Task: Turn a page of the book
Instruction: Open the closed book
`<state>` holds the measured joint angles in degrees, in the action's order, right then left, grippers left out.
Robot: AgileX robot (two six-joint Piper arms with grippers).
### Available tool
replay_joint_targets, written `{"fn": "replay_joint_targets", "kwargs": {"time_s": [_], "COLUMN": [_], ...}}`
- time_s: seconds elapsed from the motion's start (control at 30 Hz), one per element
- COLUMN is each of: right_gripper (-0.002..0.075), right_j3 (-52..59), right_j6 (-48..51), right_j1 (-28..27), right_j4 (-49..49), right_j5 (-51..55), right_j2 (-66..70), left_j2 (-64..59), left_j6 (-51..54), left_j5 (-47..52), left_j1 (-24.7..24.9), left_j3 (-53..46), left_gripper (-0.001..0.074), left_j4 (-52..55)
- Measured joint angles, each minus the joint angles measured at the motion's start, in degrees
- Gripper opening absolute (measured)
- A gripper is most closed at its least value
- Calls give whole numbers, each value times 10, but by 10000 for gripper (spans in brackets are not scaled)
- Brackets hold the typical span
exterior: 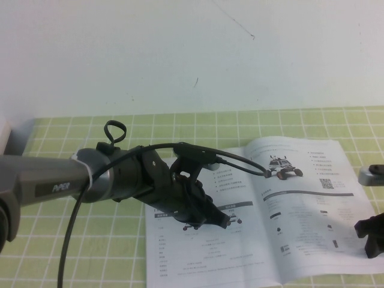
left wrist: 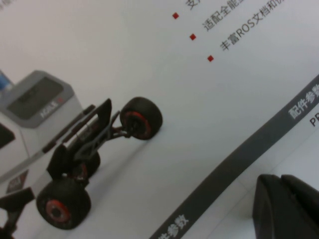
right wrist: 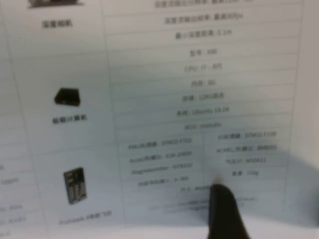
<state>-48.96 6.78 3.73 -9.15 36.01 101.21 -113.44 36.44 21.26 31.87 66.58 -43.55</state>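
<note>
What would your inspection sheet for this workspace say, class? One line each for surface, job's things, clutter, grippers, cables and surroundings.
Surface: green table mat with a white grid, flat.
Job's things: thin glossy white brochure lying open, pages showing wheeled rover photos, tables and a QR code.
Clutter: nothing seen.
Grippers: left gripper low over the brochure's left page, near the centre fold; right gripper at the brochure's right edge, with one dark fingertip showing over the page in the right wrist view.
Cables: black cable running along the left arm and hanging below it.
Surroundings: plain white wall behind the table.
</note>
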Motion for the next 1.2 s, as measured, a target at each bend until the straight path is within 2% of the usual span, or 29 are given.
{"fn": "replay_joint_targets", "kwargs": {"time_s": [0.1,0.17,0.33,0.53,0.9,0.97,1.13,1.2], "right_gripper": [331,242,132,89,91,120,274,309], "right_j3": [0,0,0,0,0,0,0,0], "right_j6": [0,0,0,23,85,86,86,86], "right_j1": [0,0,0,0,0,0,-6,-10], "right_j4": [-5,-8,-16,-47,-100,-95,-59,-48], "right_j5": [-4,-8,-15,-24,-25,-20,8,21], "right_j2": [0,2,3,3,3,-3,-44,-62], "left_j2": [0,0,0,0,0,0,0,0], "left_j6": [0,0,0,0,0,0,0,0], "left_j5": [0,0,0,0,0,0,0,0], "left_j1": [0,0,0,0,0,0,0,0], "left_j3": [0,0,0,0,0,0,0,0], "left_gripper": [-3,-3,-3,-3,-3,-3,-3,-3], "left_j4": [0,0,0,0,0,0,0,0]}}
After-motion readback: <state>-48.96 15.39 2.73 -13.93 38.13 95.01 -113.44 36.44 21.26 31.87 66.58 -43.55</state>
